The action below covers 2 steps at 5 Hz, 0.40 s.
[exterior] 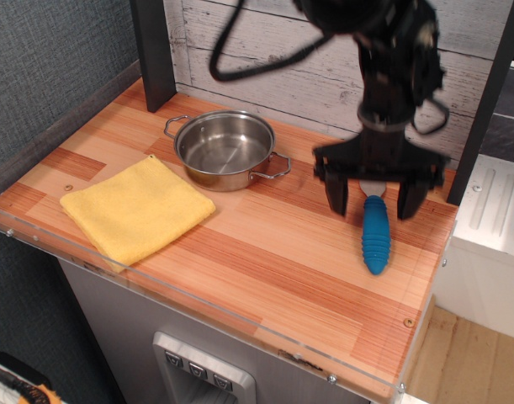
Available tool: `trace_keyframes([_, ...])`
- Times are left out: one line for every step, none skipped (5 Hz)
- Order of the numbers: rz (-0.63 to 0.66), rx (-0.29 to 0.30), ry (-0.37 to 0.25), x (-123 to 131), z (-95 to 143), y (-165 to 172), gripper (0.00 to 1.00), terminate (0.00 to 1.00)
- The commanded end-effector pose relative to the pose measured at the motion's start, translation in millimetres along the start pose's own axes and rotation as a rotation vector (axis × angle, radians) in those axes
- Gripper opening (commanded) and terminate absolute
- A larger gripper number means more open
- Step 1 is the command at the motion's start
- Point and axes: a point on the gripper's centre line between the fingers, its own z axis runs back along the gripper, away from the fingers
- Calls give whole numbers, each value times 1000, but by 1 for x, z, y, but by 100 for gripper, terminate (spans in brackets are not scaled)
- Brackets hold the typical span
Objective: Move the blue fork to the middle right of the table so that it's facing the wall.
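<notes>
Your gripper (373, 195) stands spread wide with nothing in it, one finger on either side of the upper end of the fork (375, 235). The fork lies flat on the table (265, 252) at its middle right, directly under and just in front of the gripper. Its long axis runs from the blue handle nearest you toward the wall (265, 59); the tines are hidden beneath the gripper, so lift straight up to clear it.
</notes>
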Motion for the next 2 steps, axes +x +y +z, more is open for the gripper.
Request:
trace_keyframes([13,62,-67,-1,56,15,100,0])
trace_keyframes([-155,119,-16,-5,74,31,100,0])
